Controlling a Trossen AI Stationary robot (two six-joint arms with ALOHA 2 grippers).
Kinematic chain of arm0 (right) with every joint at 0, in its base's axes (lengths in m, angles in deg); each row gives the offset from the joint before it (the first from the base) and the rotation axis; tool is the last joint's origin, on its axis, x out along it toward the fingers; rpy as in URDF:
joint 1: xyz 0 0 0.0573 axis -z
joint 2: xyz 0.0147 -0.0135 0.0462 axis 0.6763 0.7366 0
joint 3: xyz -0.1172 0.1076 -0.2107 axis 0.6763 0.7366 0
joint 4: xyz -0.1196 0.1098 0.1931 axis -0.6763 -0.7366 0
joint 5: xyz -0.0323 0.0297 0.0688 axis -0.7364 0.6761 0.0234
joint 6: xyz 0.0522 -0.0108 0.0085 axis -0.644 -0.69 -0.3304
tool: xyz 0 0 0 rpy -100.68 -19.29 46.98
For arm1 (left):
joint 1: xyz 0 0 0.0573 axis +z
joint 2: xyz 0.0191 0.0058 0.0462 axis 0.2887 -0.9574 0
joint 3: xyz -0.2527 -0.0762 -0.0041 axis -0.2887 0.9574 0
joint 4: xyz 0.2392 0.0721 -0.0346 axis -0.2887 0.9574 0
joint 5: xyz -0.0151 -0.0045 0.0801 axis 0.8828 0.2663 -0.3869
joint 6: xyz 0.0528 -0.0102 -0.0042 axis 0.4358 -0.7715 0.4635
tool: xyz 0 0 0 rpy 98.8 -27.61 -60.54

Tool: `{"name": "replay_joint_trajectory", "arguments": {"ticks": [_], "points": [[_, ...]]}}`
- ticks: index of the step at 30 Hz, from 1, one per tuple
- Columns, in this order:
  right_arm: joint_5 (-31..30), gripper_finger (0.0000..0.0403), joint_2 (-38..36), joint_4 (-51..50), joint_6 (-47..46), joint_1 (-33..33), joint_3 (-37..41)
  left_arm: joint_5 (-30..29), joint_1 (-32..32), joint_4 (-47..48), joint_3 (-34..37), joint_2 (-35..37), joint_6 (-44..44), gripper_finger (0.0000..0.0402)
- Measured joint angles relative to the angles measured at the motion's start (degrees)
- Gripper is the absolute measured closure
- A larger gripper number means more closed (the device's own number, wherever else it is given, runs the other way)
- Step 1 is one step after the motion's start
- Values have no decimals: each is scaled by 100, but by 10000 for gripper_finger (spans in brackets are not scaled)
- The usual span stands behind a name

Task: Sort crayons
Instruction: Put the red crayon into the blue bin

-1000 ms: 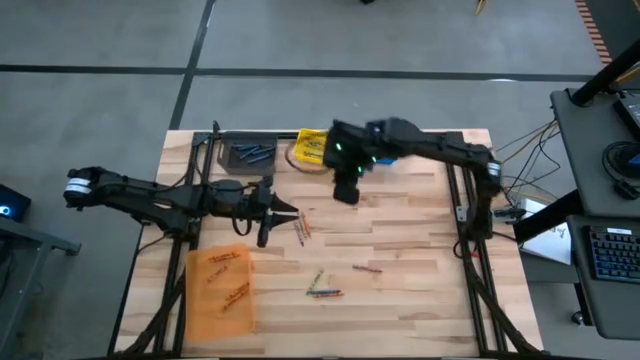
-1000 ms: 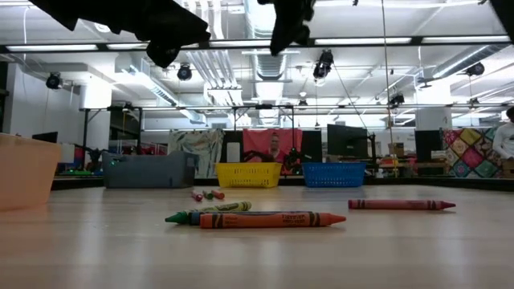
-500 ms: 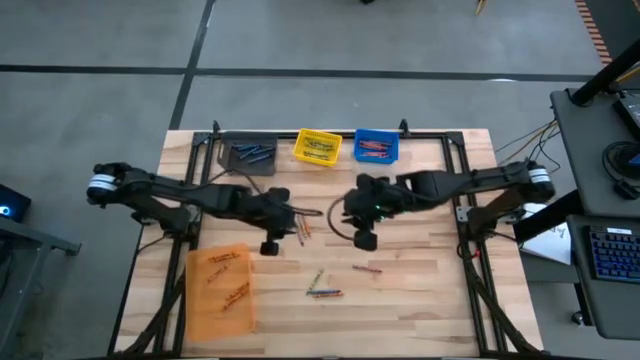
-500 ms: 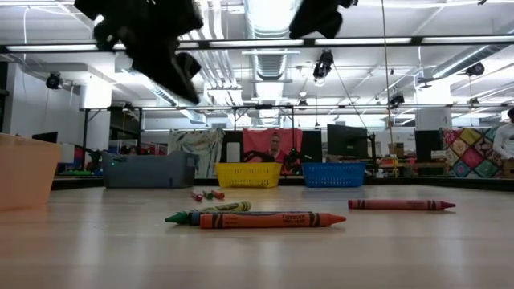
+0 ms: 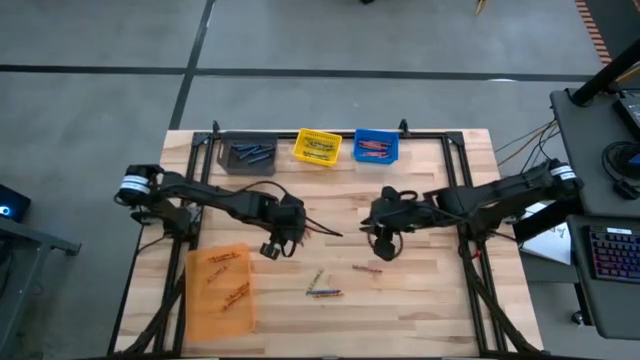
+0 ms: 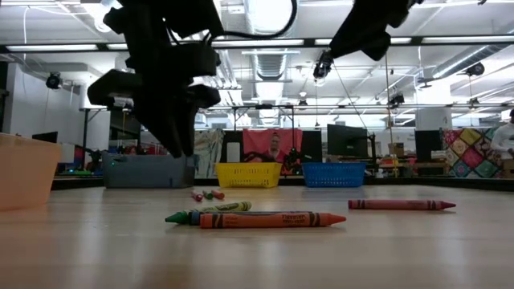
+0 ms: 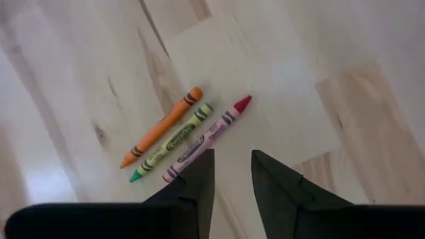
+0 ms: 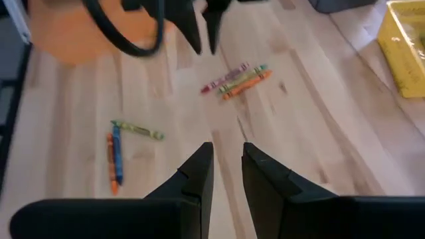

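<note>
Sorting crayons: partway, loose ones left

Bins at table's far edge and the orange bin already hold crayons. Loose: three crayons below left gripper, fingers slightly apart, empty; more near the front. Right gripper hovers mid-table, fingers narrowly apart, empty.

Left gripper: we reach inward over mid worktop, fingers slightly parted, empty, pointing down. Right gripper: we extend inward from the opposite side, raised, fingers slightly parted, empty.
</note>
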Motion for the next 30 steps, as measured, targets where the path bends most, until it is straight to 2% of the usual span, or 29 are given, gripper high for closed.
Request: {"name": "replay_joint_trajectory", "arguments": {"ticks": [9, 15, 30], "points": [[-92, 335, -399, 1354, -30, -114, 932, -299, 0, 2, 39, -166, 490, 277], [-96, 335, -366, 1436, -26, -114, 982, -430, 0, -430, 72, -167, 816, 256], [-90, 335, -363, 1423, -24, -114, 982, -452, 95, -490, 72, -758, 1166, 256]]}}
